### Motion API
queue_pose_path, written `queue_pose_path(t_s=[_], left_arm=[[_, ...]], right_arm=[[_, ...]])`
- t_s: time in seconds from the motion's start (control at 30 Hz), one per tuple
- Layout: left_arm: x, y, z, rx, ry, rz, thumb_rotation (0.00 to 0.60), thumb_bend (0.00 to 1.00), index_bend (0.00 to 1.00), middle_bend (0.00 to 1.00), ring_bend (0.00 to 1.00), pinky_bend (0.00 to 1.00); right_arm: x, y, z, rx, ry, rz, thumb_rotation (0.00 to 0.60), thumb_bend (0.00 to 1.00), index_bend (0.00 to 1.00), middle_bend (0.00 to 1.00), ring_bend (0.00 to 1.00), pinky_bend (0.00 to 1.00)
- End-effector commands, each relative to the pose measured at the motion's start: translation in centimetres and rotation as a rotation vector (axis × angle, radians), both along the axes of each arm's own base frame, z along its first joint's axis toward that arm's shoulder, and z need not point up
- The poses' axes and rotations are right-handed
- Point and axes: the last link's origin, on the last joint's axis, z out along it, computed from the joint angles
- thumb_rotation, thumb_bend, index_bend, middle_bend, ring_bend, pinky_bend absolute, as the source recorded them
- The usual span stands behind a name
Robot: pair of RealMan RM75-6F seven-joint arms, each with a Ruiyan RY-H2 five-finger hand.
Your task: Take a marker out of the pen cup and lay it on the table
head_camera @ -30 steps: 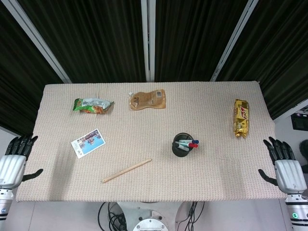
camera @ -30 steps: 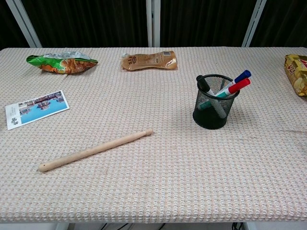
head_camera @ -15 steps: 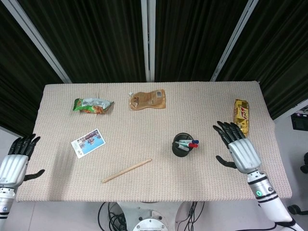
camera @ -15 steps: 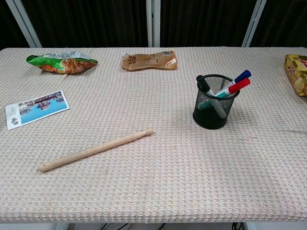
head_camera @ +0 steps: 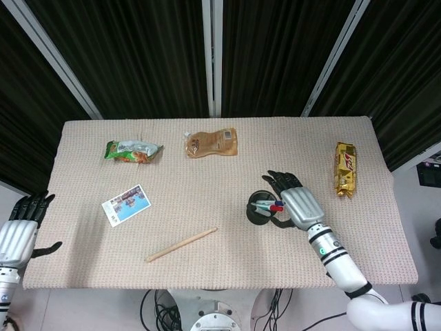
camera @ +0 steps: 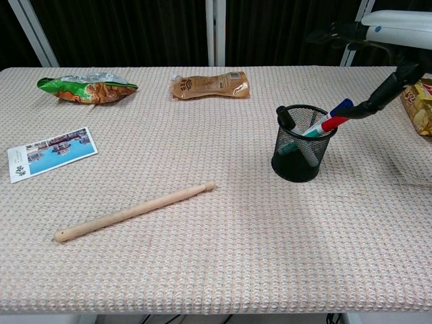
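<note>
The black mesh pen cup [head_camera: 258,214] [camera: 302,152] stands right of the table's middle. Several markers lean in it; the red and blue caps [head_camera: 277,205] [camera: 337,115] stick out to the right. My right hand [head_camera: 294,200] [camera: 388,40] hovers just right of and above the cup with its fingers spread and nothing in it. Its thumb [camera: 374,101] reaches down to the blue cap; whether it touches I cannot tell. My left hand [head_camera: 21,231] hangs open off the table's left edge, seen only in the head view.
A green snack bag [head_camera: 131,149] [camera: 86,88] and a brown pouch [head_camera: 211,143] [camera: 210,85] lie at the back. A gold packet [head_camera: 346,169] [camera: 418,101] lies far right. A postcard [head_camera: 126,204] [camera: 50,152] and a wooden stick [head_camera: 181,244] [camera: 135,210] lie front left.
My right hand has swung in from the table's right edge leftwards to the pen cup, its thumb now by the marker caps. The left hand has barely moved.
</note>
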Motion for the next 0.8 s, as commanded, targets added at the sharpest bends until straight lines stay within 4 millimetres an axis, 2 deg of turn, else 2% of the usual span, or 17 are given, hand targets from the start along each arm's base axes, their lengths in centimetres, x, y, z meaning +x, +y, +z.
queue_pose_path(t_s=[0.03, 0.37, 0.8], left_arm=[[-0.1, 0.0, 0.1, 0.002, -0.001, 0.003, 0.600, 0.11, 0.03, 0.00, 0.00, 0.00], [-0.6, 0.1, 0.3, 0.000, -0.010, 0.016, 0.600, 0.11, 0.04, 0.00, 0.00, 0.00], [-1.0, 0.1, 0.4, 0.005, -0.021, 0.024, 0.600, 0.11, 0.04, 0.00, 0.00, 0.00]], right_arm=[[2.5, -1.0, -2.0, 0.060, -0.017, -0.017, 0.600, 0.19, 0.12, 0.00, 0.00, 0.00], [3.1, -2.2, -4.2, 0.036, 0.028, -0.047, 0.600, 0.20, 0.28, 0.00, 0.00, 0.00], [3.2, -2.2, -5.2, 0.027, 0.049, -0.052, 0.600, 0.21, 0.40, 0.02, 0.00, 0.00]])
